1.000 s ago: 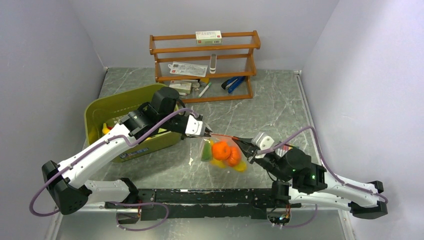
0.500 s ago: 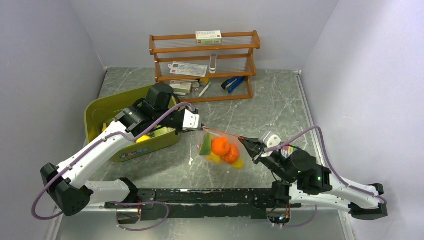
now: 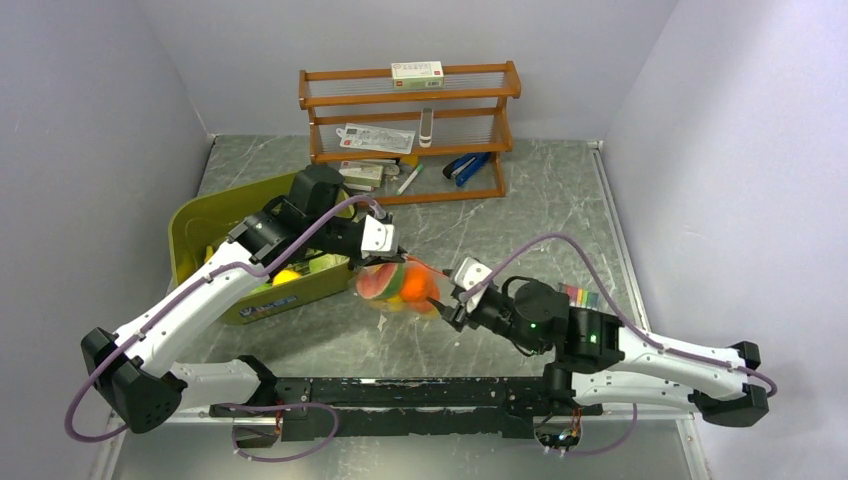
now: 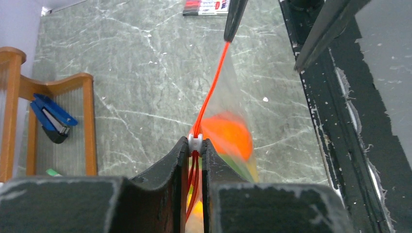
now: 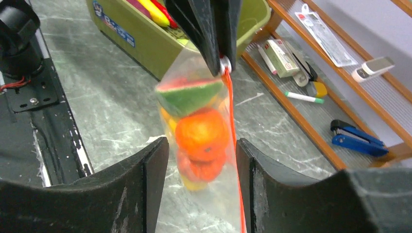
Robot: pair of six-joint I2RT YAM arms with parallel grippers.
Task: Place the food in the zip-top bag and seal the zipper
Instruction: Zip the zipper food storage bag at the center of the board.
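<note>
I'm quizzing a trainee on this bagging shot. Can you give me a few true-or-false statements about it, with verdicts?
1. On the left gripper, the jaws are shut on the zipper's white slider. True.
2. On the right gripper, the jaws are clamped on the zip-top bag. False: they stand open, with the bag between them.
3. The bag is empty. False: it holds food, including an orange round and a green-rinded wedge.
4. A blue stapler lies on the bottom shelf of the wooden rack. True.
</note>
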